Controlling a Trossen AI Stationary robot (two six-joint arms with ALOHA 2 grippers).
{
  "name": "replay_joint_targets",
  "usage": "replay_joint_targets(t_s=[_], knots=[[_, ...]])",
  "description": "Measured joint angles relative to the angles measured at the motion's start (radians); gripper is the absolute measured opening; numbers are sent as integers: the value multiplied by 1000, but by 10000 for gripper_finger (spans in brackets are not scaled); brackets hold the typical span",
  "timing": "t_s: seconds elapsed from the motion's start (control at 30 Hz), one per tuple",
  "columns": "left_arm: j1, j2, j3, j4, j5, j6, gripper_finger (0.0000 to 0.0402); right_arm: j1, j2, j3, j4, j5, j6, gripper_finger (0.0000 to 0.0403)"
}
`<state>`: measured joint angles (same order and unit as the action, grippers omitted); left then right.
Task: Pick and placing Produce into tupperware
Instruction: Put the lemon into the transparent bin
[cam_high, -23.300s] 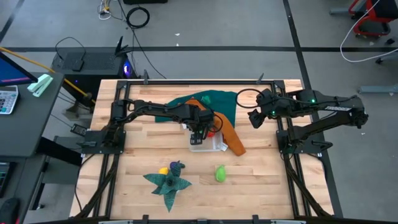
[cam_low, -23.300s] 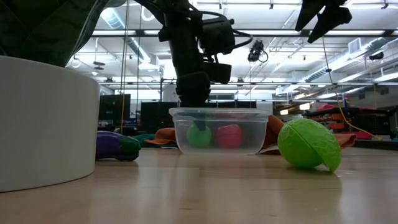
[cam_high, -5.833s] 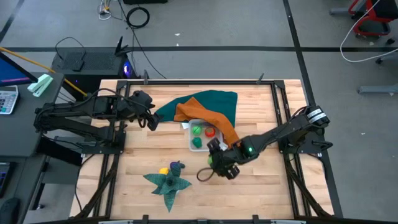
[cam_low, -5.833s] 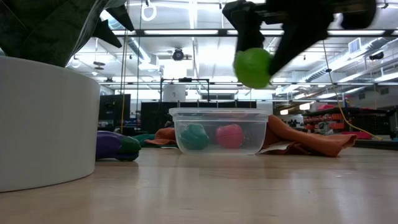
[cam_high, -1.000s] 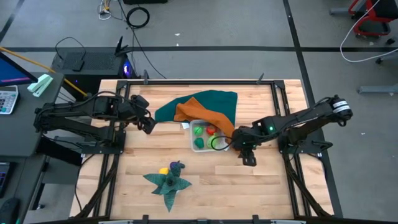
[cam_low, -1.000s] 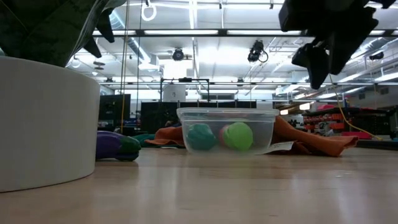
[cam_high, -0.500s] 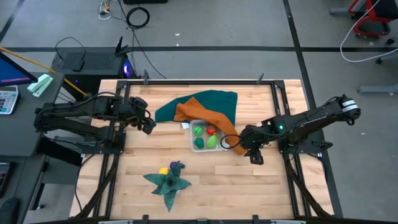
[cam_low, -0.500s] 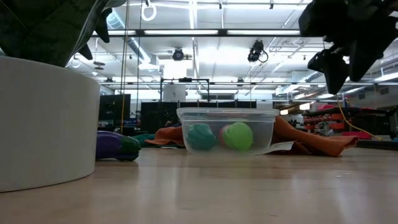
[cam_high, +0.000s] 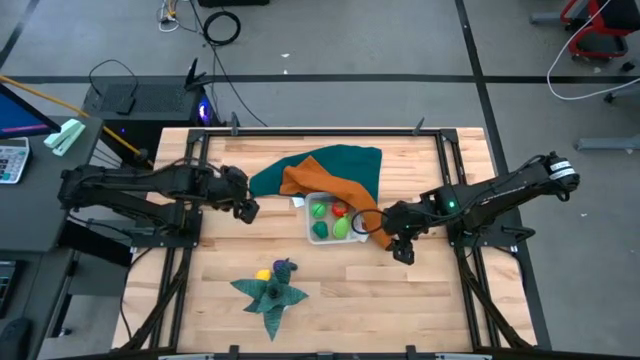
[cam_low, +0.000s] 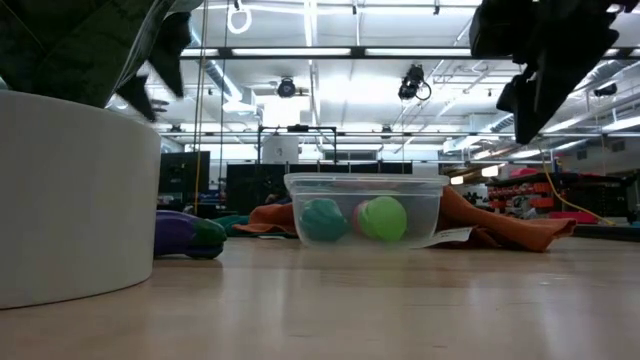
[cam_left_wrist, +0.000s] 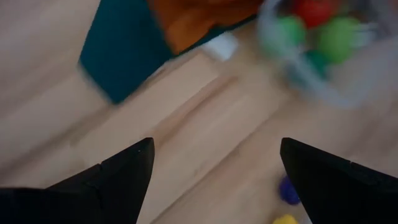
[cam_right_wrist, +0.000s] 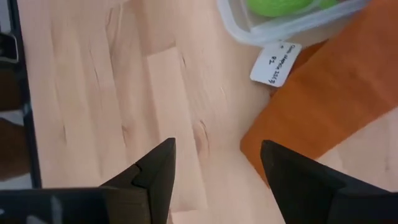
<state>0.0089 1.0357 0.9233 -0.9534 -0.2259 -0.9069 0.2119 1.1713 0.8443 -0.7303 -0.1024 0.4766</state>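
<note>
Partly hidden: purple produce (cam_low: 185, 235) behind white foreground object (cam_low: 75, 195).

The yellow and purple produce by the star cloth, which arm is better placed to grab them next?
Left, probably. The left gripper is open, empty, and on the same side as the yellow piece and purple piece. The right gripper sits to the right of the tupperware.

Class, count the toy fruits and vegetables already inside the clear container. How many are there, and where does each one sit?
4 visible in the tupperware: a green piece and a red piece on the far side, a dark green piece and a light green piece on the near side. Others could be hidden beneath.
</note>
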Motion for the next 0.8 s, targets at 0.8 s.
replay_joint_targets(t_s=[0.8], knots=[[-106,10,-304,211,414,-381,355,0,0,0,3,-92,246,199]])
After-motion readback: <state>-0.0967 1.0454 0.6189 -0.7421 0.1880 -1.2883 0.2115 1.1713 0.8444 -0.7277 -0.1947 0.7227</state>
